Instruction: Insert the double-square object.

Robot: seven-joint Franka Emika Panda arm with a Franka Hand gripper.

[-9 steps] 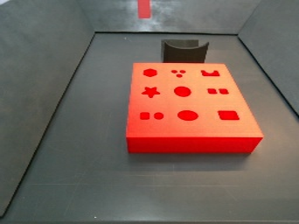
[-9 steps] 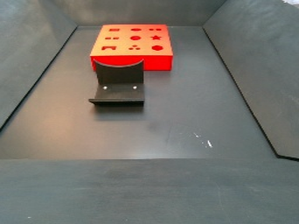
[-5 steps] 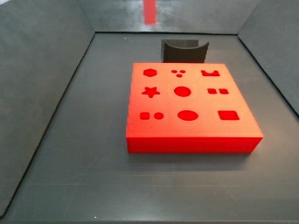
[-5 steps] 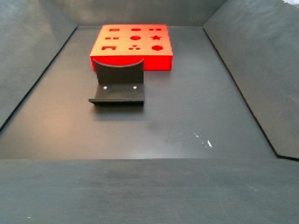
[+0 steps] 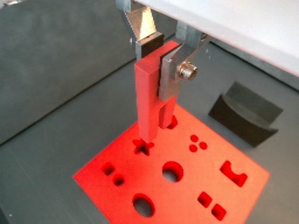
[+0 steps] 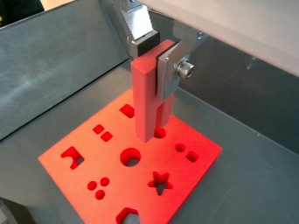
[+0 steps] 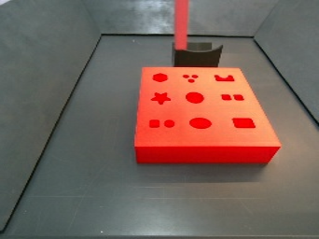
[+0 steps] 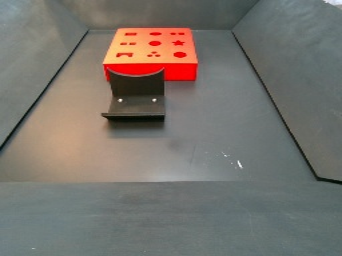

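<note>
The double-square object (image 5: 149,96) is a long red-pink peg, also showing in a wrist view (image 6: 149,101). My gripper (image 5: 159,59) is shut on its upper end and holds it upright above the red board (image 5: 198,178); the gripper also shows in a wrist view (image 6: 156,59). The board (image 6: 128,190) has several shaped cutouts. In a side view only the peg (image 7: 181,23) shows, hanging down from the top edge behind the board (image 7: 174,110); the gripper is out of frame there. In a side view the board (image 8: 151,71) shows with no peg or gripper.
The dark fixture (image 7: 197,49) stands on the floor beside the board's edge; it also shows in a side view (image 8: 135,101) and a wrist view (image 5: 246,111). Grey walls enclose the dark floor (image 8: 201,150).
In the side view the peg has come further down into the frame and moved right, now hanging in front of the fixture. The board and fixture have not moved.
</note>
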